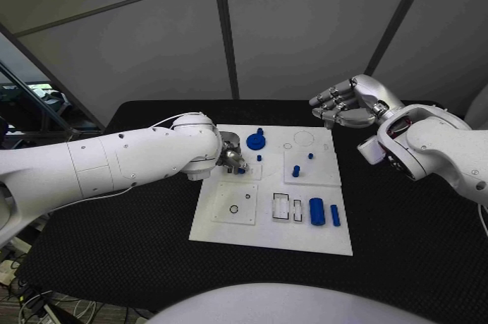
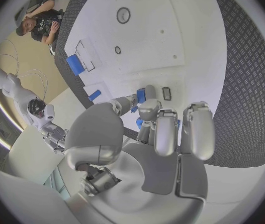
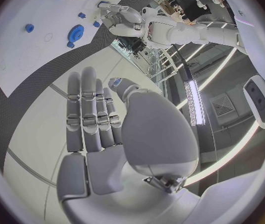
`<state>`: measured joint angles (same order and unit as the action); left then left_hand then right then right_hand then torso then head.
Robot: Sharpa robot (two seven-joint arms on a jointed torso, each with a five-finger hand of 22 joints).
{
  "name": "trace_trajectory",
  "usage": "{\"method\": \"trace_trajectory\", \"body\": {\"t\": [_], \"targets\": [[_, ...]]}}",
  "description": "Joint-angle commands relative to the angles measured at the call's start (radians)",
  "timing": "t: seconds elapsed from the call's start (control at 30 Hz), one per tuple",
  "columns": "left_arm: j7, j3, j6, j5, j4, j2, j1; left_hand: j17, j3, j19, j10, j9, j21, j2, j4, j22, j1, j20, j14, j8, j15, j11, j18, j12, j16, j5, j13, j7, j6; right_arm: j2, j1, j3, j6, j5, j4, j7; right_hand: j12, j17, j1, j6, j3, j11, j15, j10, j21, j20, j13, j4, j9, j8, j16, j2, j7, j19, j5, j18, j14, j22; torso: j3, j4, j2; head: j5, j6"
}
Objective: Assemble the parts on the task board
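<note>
The white task board [image 1: 266, 225] lies in the middle of the black table. My left hand [image 1: 232, 159] is low over the board's far left corner and pinches a small blue part [image 2: 141, 95] between thumb and fingertips, close to a small rectangular slot [image 2: 166, 93]. A blue gear-like part [image 1: 255, 140] stands just beyond that hand. A blue peg [image 1: 296, 171] stands mid-board. A blue cylinder [image 1: 317, 211] and a blue bar [image 1: 335, 214] lie near the board's right edge. My right hand [image 1: 345, 102] hovers high over the table's far edge, fingers extended and holding nothing [image 3: 95, 119].
Empty outlined recesses [image 1: 283, 206] and a small round hole [image 1: 234, 210] mark the board's near half. Black table [image 1: 122, 232] surrounds the board on all sides. My right forearm [image 1: 437, 151] hangs over the table's right side.
</note>
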<state>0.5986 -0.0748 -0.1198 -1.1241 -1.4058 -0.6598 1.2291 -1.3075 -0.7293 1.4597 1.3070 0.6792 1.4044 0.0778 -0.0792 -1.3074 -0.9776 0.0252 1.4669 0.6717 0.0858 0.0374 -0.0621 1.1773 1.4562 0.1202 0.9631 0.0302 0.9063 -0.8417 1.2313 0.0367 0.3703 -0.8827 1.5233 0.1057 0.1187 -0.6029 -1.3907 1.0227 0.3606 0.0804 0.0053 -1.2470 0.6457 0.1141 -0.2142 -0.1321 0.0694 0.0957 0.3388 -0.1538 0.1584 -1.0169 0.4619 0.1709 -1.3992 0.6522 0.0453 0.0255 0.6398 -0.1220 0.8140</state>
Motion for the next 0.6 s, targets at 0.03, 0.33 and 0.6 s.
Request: {"method": "trace_trajectory", "body": {"t": [0.03,0.33,0.6], "targets": [[0.014,-0.004,-0.025,0.005,0.005,0.003,-0.004,-0.094,-0.025,0.011,0.010,0.001,0.007,-0.001,0.018,-0.083,0.011,-0.004,0.062,-0.002,0.007,0.001,0.013,0.005,0.005,0.003,0.002,0.001,0.009,0.000,0.002,0.001,-0.007,-0.002,0.002,0.003,-0.004,-0.001,0.005,0.000,0.000,0.003,0.000,-0.007,-0.004,-0.002,0.002,0.004,0.000,-0.004,-0.005,0.002,0.008,-0.007,0.005,0.012,-0.005,-0.001,-0.0002,-0.0010,-0.001,0.000,0.000],[0.014,-0.004,-0.015,0.005,0.017,0.008,-0.004,-0.094,-0.029,0.012,0.013,0.002,0.007,-0.013,0.013,-0.085,0.023,-0.006,0.062,-0.004,0.008,0.002,0.013,0.005,0.005,0.005,0.003,-0.001,0.014,0.000,0.002,0.001,-0.008,-0.002,0.003,0.003,-0.004,-0.001,0.005,0.000,0.000,0.003,0.000,-0.008,-0.004,-0.003,0.002,0.004,0.000,-0.005,-0.005,0.002,0.008,-0.008,0.007,0.012,-0.005,-0.002,-0.0008,-0.0007,0.000,0.001,-0.001],[0.014,-0.003,-0.018,0.005,0.027,0.011,-0.003,-0.094,-0.021,0.014,0.016,0.002,0.009,-0.010,0.001,-0.088,0.052,-0.007,0.062,-0.007,0.009,0.002,0.014,0.007,0.005,0.002,0.007,-0.001,0.019,0.000,0.002,0.001,-0.009,-0.002,0.003,0.003,-0.004,-0.001,0.005,0.000,0.000,0.003,0.000,-0.008,-0.004,-0.003,0.002,0.004,0.000,-0.005,-0.005,0.002,0.008,-0.008,0.007,0.012,-0.005,-0.002,-0.0006,-0.0013,0.000,0.003,0.001]]}}
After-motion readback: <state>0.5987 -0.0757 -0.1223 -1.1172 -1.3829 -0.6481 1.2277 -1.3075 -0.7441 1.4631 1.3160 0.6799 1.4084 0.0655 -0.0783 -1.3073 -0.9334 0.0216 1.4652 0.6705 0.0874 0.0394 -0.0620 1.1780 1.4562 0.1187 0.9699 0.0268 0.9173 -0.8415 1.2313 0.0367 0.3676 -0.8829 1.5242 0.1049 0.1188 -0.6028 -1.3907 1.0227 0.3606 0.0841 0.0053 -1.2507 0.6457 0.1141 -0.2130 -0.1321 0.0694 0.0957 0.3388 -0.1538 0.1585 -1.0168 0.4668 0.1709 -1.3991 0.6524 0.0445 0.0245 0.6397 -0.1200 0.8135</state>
